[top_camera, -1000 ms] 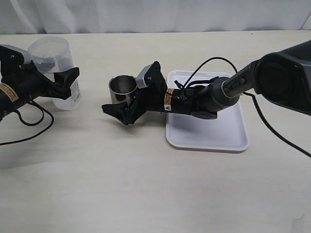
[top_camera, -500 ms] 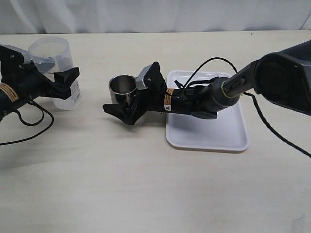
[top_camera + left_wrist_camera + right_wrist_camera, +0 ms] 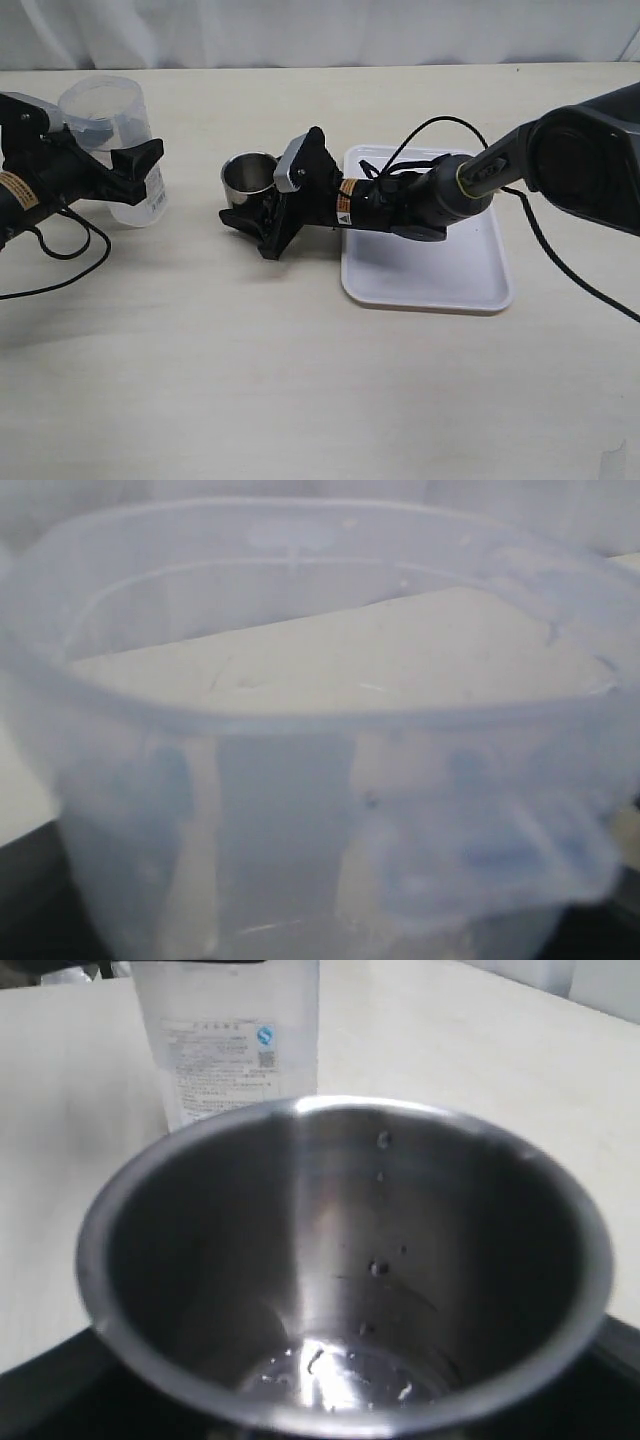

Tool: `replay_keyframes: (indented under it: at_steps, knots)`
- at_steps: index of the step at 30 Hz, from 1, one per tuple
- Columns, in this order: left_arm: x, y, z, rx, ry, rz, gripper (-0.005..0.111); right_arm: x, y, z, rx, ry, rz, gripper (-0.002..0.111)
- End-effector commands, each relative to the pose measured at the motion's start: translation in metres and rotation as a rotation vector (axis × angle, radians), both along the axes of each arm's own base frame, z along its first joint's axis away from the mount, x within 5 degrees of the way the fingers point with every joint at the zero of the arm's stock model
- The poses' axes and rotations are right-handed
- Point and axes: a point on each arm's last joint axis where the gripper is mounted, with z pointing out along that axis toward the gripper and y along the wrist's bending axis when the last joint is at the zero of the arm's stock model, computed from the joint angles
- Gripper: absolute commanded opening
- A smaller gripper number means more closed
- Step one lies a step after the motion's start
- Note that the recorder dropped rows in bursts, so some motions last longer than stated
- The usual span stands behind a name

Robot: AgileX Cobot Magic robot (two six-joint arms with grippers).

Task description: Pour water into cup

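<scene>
The steel cup (image 3: 249, 180) stands upright on the table just left of the white tray. My right gripper (image 3: 245, 205) reaches in from the tray side and its jaws are closed round the cup's lower wall. In the right wrist view the cup (image 3: 340, 1260) fills the frame, with droplets on its inner wall and a thin wet glint at its bottom. My left gripper (image 3: 135, 170) is shut on the translucent labelled beaker (image 3: 108, 125), which stands upright at the far left. The beaker (image 3: 300, 730) fills the left wrist view. I cannot make out the water inside it.
A white rectangular tray (image 3: 470, 290) lies right of the cup, under my right arm and its black cable. The beaker's label (image 3: 225, 1055) shows behind the cup in the right wrist view. A white curtain runs along the table's far edge.
My right gripper's jaws have narrowed from wide open onto the cup, and the cup has shifted slightly left. The left gripper and the beaker have not moved.
</scene>
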Motion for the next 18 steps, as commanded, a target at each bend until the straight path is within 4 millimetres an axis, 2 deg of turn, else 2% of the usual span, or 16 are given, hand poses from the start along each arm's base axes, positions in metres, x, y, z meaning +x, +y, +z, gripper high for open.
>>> replay_keyframes:
  at_steps: [1, 14, 18]
  knots:
    - [-0.0004, -0.0018, -0.0006, -0.011, 0.004, -0.015, 0.0, -0.0039, -0.0018, -0.0085, -0.138, -0.088, 0.073, 0.004]
    - [-0.0004, -0.0019, 0.0, -0.014, -0.001, -0.015, 0.0, -0.0021, -0.0011, -0.005, -0.091, -0.08, 0.046, 0.004]
    - [-0.0004, -0.0019, 0.0, -0.014, -0.001, -0.015, 0.0, -0.002, -0.0012, -0.0052, -0.063, -0.006, 0.02, 0.004]
